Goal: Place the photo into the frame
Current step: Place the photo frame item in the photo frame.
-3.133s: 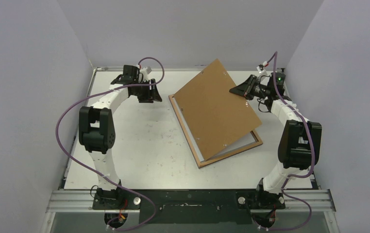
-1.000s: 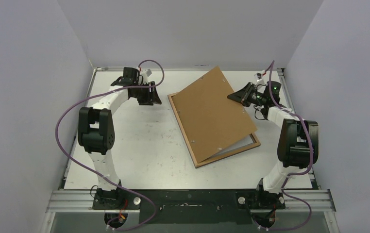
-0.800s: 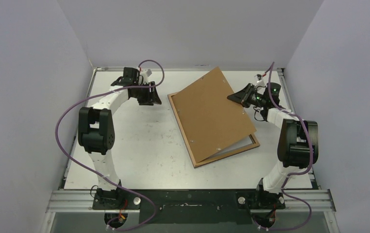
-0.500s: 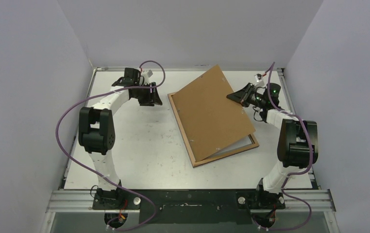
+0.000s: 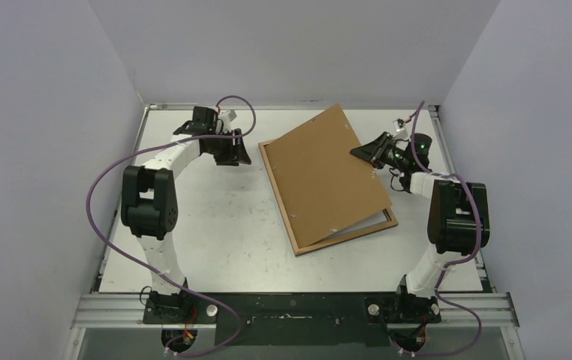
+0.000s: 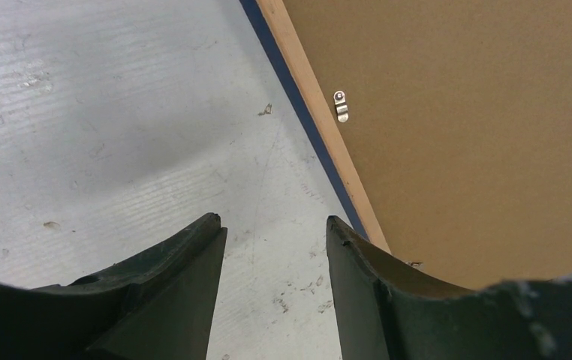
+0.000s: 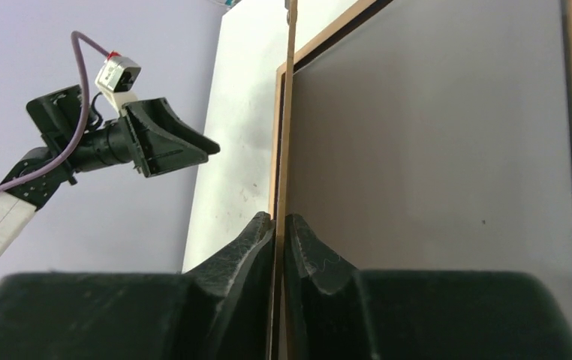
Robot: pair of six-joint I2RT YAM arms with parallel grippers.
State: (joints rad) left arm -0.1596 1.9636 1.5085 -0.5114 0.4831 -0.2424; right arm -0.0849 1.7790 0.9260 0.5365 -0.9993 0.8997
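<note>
We have the frame (image 6: 319,120) lying face down just right of the middle of the table (image 5: 215,225). Our right gripper (image 7: 279,221) is pinched tight on the backing board (image 5: 328,176), holding it tilted above the frame. Our left gripper (image 6: 272,225) hangs half open and empty by the frame's far left corner. We cannot see the photo, so we cannot tell whether it is in. The board is not yet flat or clipped.

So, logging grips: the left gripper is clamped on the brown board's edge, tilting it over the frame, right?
No: the right gripper is clamped on the edge of the board, tilting it over the frame, as the right wrist view shows. The left gripper is open, empty.
</note>
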